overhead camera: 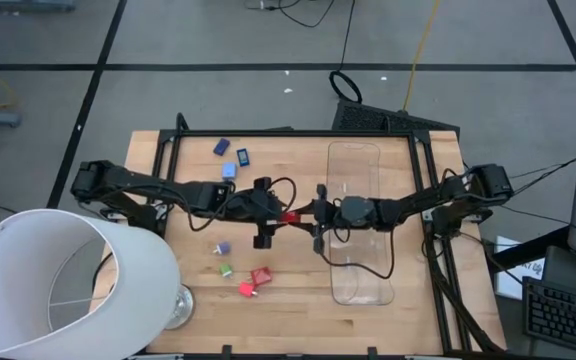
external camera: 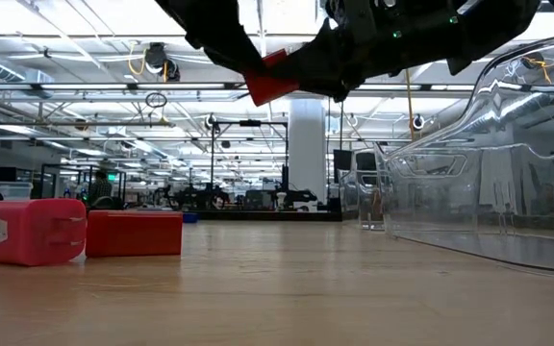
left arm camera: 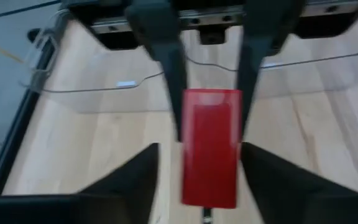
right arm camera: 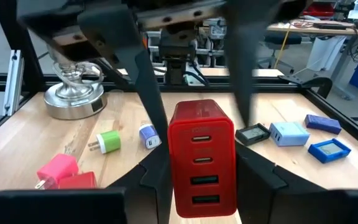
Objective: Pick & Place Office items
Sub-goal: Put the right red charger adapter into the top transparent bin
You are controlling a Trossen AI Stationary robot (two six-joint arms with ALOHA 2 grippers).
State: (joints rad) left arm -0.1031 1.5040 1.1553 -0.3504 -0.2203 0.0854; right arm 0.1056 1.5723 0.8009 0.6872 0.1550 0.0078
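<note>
A handover is under way in mid-air over the middle of the table: a red charger block hangs between the left gripper and the right gripper, just beside the near edge of the clear plastic tray. In the left wrist view the far pair of fingers, the right arm's, presses both long sides of the block, while the left arm's own fingers stand a little apart from it, so the left gripper reads as let go and part open and the right as closed on the block. The step looks best done if the left arm backs straight away along the block's length before the right arm moves, so that no finger drags on it. The right gripper's hold seems to sit near one end, so a slow, level carry would keep the block from swinging, and it should then be set low into the tray rather than dropped. The other office items, pink, red, green, purple and blue, lie on the wood, well apart from the tray.
</note>
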